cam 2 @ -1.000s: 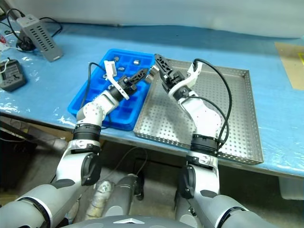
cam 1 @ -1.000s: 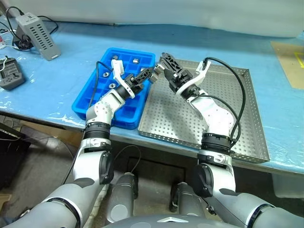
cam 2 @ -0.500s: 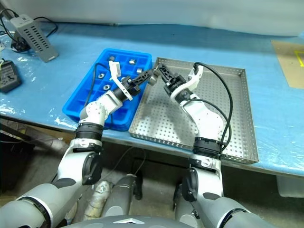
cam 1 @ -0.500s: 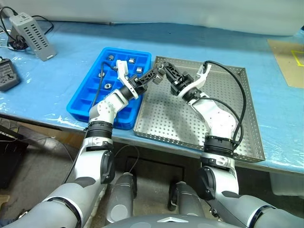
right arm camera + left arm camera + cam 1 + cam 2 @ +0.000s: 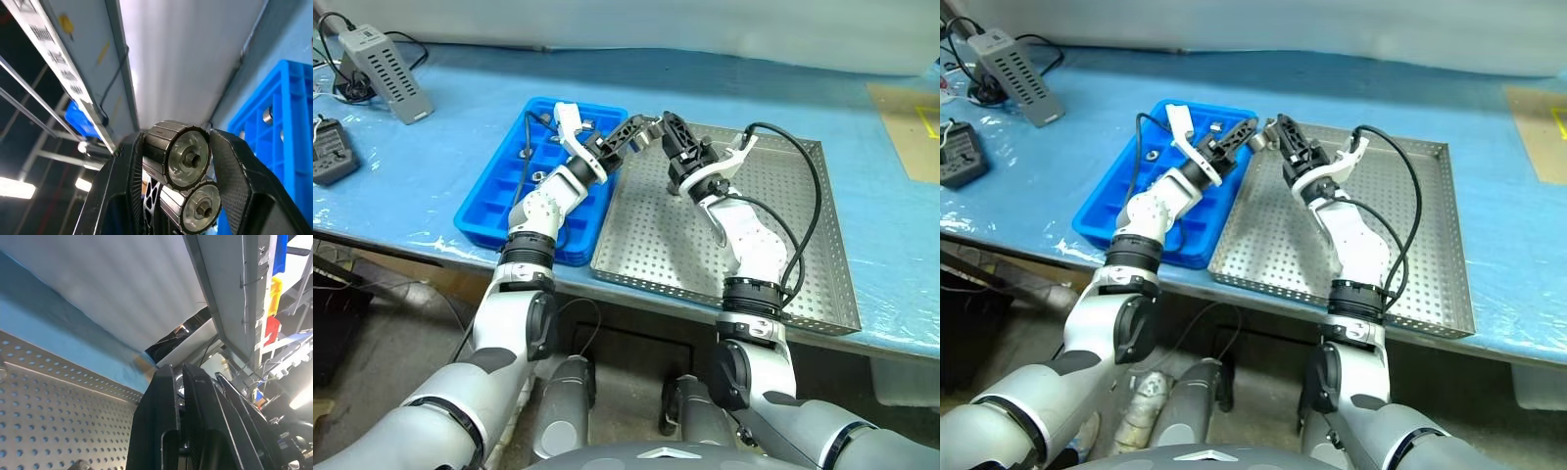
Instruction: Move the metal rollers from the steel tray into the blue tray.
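Observation:
The blue tray lies on the left with rollers in some far compartments. The perforated steel tray sits beside it on the right. Both grippers meet tip to tip in the air above the seam between the trays. My left gripper is shut, with a silver roller showing at its tips. My right gripper is shut on a metal roller, and a second roller sits right beneath it between the same fingers. The left wrist view looks over the steel tray's floor.
A grey vented box with cables and a black device lie on the blue-covered table at the far left. A tan sheet lies at the far right. The table's front edge runs just under both trays.
My right gripper has gone from open to shut around the roller at the left gripper's tips. Both hands shifted slightly over the trays. The camera has shifted.

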